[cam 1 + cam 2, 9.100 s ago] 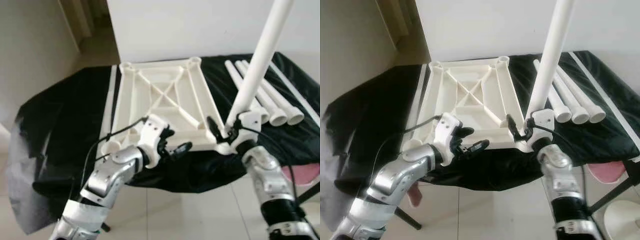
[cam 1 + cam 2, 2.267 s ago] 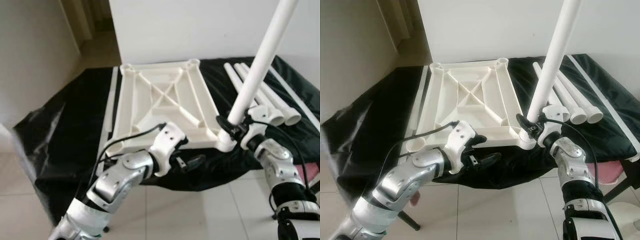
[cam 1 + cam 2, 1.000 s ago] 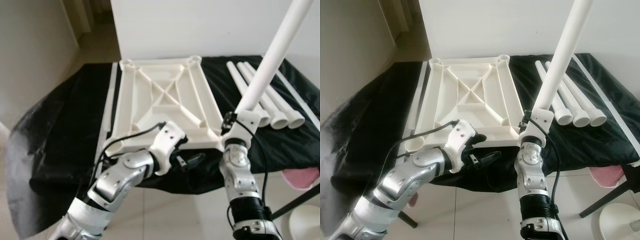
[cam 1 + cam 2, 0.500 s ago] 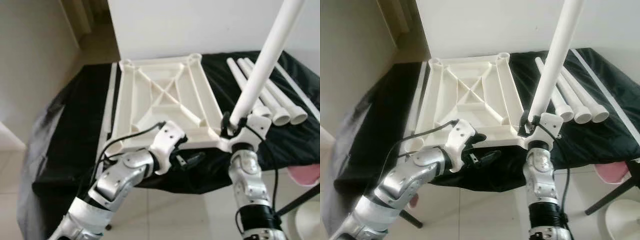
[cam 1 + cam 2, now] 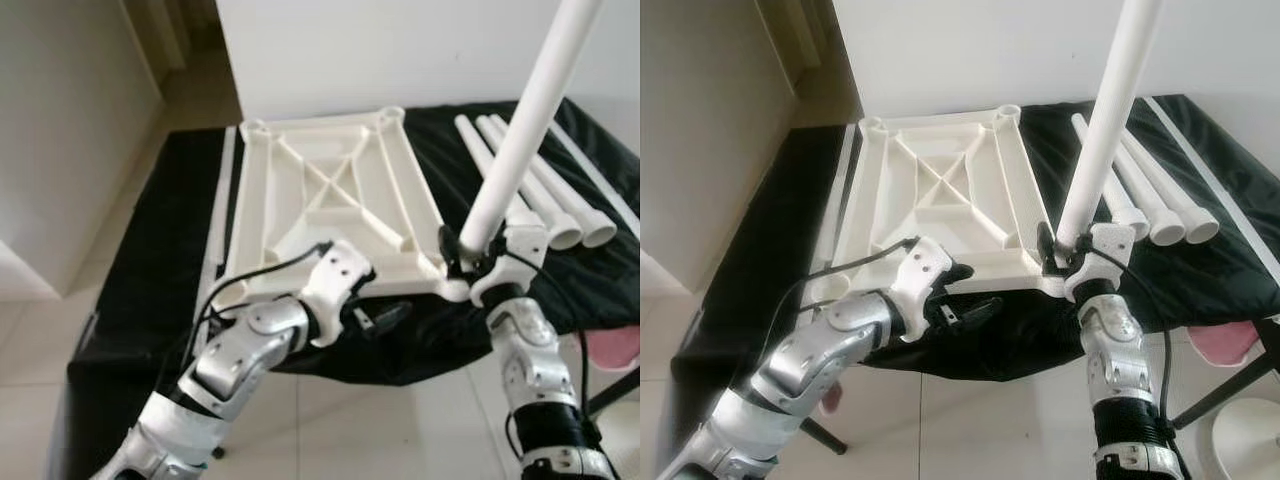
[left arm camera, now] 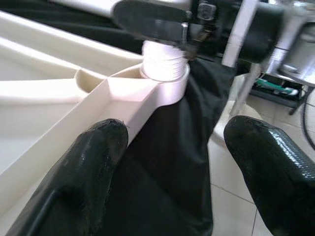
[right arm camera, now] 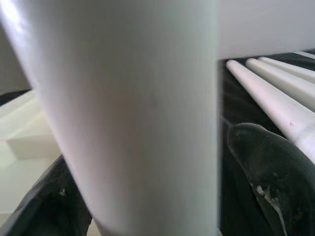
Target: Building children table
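Right gripper (image 5: pixel 462 252) is open around upright leg (image 5: pixel 520 125) in tabletop (image 5: pixel 330 200) corner socket; left gripper (image 6: pixel 172 147) is gaping wide at tabletop's near edge.

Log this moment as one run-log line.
right gripper: open around leg, upright in tabletop corner socket | left gripper: open at near edge

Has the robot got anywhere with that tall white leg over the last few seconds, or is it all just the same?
Little has changed. The right gripper is open around the tall white tube leg standing in the near right corner socket of the upturned white plastic tabletop; only its wrist and forearm have swung about the leg. The left gripper stays open at the near edge. The three spare white legs lie unmoved on the black cloth.
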Controlling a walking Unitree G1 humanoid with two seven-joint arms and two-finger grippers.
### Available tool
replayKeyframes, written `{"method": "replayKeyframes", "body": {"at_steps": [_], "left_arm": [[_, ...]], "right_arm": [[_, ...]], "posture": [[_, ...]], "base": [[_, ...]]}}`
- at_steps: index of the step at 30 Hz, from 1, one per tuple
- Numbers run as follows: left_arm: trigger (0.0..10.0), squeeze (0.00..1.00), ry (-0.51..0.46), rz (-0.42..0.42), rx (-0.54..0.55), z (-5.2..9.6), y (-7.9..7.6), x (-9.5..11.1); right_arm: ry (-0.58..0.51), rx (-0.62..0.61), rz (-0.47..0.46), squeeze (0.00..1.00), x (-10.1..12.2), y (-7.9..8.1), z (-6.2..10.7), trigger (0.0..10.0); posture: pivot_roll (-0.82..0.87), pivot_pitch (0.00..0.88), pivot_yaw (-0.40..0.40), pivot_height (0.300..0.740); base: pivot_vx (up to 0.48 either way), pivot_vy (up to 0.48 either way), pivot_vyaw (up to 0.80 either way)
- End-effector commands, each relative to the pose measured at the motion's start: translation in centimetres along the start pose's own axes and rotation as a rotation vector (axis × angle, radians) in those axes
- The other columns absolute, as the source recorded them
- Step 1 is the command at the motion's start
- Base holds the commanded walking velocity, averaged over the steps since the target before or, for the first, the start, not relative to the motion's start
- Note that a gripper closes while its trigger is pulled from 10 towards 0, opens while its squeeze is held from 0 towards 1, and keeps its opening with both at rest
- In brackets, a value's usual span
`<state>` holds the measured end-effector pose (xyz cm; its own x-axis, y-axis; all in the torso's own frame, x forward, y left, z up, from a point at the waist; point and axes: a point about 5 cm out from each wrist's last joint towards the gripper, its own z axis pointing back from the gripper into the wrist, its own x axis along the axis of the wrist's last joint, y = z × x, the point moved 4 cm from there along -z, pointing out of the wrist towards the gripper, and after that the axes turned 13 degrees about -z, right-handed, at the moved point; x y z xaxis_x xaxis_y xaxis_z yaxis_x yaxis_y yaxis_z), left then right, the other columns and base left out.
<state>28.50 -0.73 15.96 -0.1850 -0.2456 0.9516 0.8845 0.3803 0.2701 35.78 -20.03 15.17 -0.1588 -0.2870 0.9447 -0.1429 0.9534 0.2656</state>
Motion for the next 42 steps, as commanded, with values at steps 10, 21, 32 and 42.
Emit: {"method": "replayKeyframes", "body": {"at_steps": [10,21,32,42], "left_arm": [[10.0,0.00,-0.011,0.003,-0.064,0.1,-0.3,0.0],[10.0,0.00,-0.015,0.000,-0.065,0.1,-0.2,0.1],[10.0,0.00,-0.018,0.001,-0.063,0.0,-0.2,0.3],[10.0,0.00,-0.025,0.000,-0.061,-0.1,0.0,0.5]], "right_arm": [[0.161,0.335,0.102,0.00,-0.3,1.1,-1.5,10.0],[0.233,0.423,0.143,0.00,-0.3,0.4,-1.7,0.0],[0.284,0.424,0.142,0.00,-1.3,-0.9,-0.7,0.0],[0.251,0.357,0.107,0.00,-2.0,-0.4,0.0,10.0]], "posture": [[-0.07,0.000,0.039,0.740],[-0.08,0.000,0.047,0.740],[-0.08,0.000,0.047,0.740],[-0.09,0.000,0.040,0.740]], "base": [[0.000,0.000,0.00],[0.000,0.000,0.00],[0.000,0.000,0.00],[0.000,0.000,0.00]]}}
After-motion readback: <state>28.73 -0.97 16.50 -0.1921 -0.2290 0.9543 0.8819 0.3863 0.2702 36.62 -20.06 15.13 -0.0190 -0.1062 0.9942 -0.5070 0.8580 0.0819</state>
